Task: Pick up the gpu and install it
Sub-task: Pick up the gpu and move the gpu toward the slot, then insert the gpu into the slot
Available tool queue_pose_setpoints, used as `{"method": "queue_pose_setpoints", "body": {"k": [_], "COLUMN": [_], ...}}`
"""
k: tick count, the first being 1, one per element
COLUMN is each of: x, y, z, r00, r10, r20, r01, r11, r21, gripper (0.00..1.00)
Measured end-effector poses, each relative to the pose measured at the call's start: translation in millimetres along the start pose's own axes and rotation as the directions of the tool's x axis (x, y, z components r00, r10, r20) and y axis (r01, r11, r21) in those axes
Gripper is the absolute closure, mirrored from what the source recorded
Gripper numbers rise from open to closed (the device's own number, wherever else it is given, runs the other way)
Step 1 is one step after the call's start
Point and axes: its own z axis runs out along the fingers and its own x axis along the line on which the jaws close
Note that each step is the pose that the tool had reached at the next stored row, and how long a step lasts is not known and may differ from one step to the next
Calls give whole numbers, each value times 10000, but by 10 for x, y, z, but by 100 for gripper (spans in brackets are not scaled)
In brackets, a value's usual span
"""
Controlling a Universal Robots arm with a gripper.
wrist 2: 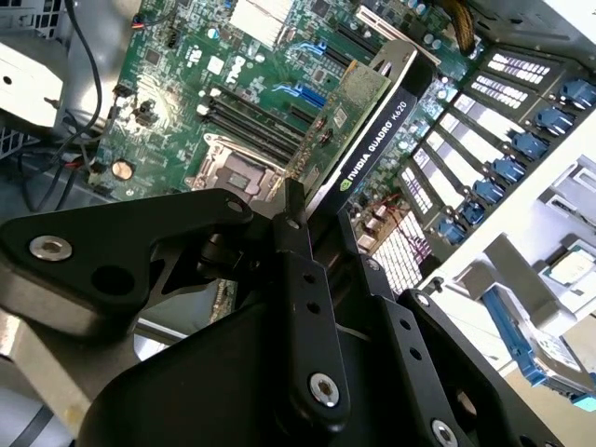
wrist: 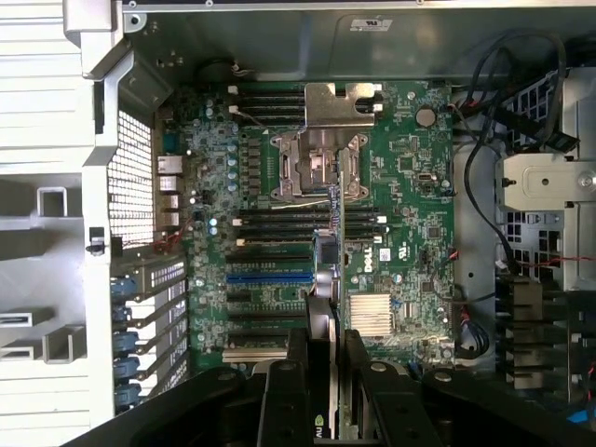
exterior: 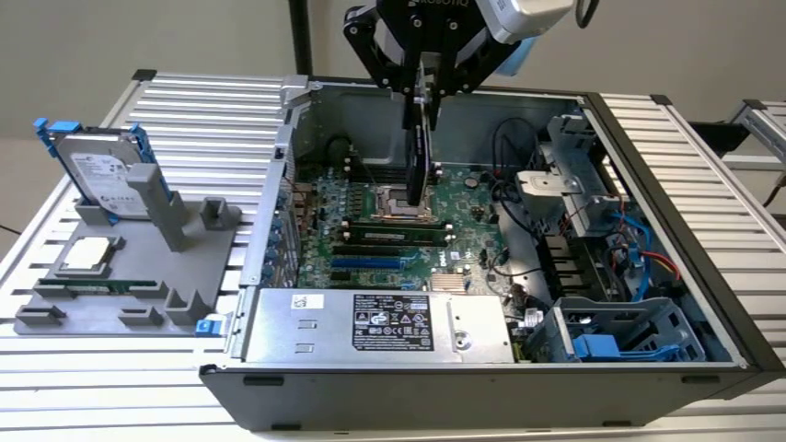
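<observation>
The arm (exterior: 433, 23) reaches straight down from above, its tool (exterior: 425, 92) pinched on the upright gpu (exterior: 418, 161).

Robotics lab bench, set up as a hardware-assembly cell. Evidence:
- Slatted aluminium table (exterior: 687, 138).
- Open desktop computer case (exterior: 491, 396) lying on its side, motherboard (exterior: 473, 198) exposed.
- Grey moulded parts fixture (exterior: 123, 272) holding a hard drive (exterior: 101, 170) upright and a processor (exterior: 88, 255) flat.
- Black robot gripper (exterior: 424, 99) above the case, clamped on the gpu (exterior: 419, 161).
- Bare pale wall (exterior: 147, 37) behind.

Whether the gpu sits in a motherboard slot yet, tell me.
No: the hand holds the gpu on end over the motherboard, unseated.
</observation>
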Motion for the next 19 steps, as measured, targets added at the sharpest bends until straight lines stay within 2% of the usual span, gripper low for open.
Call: {"method": "queue_pose_setpoints", "body": {"k": [9,19], "x": [0,0], "y": [0,0], "z": [0,0], "r00": [10000,9991], "r10": [-24,-416], "r20": [0,-19], "r01": [24,416], "r11": [10000,9991], "r21": [1,-7], "gripper": [100,100]}}
